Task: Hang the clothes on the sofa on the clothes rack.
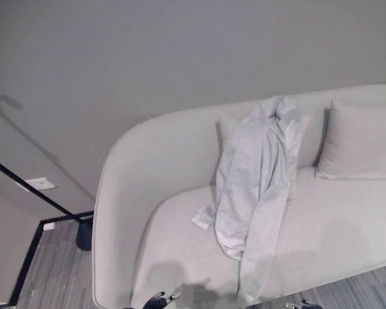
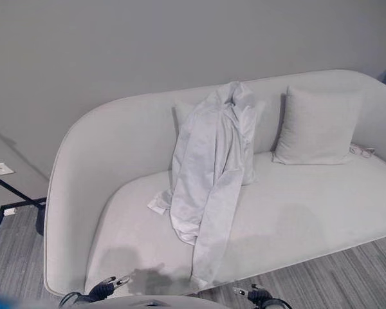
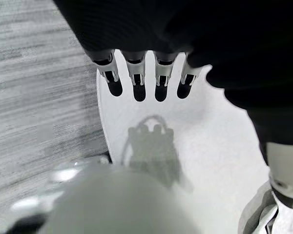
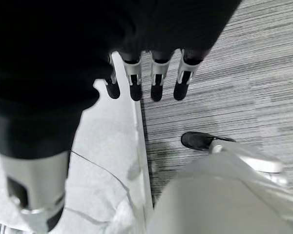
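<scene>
A pale grey garment point(image 2: 209, 174) hangs draped over the backrest of the light sofa point(image 2: 103, 161), its collar caught at the top edge near twelve o'clock and one sleeve trailing down across the seat to the front lip at about six o'clock. Both hands hang low in front of the sofa, the left hand point(image 3: 141, 78) and the right hand point(image 4: 151, 80) each with fingers straight, spread wide, holding nothing. A grab at the loose sleeve alone would likely drag the garment off in a heap or leave it bunched for hanging. Two cushions point(image 2: 316, 125) lean on the backrest. Striped grey carpet point(image 2: 347, 277) runs beneath; a black rack frame point(image 1: 35, 193) stands at nine o'clock against a grey wall.
</scene>
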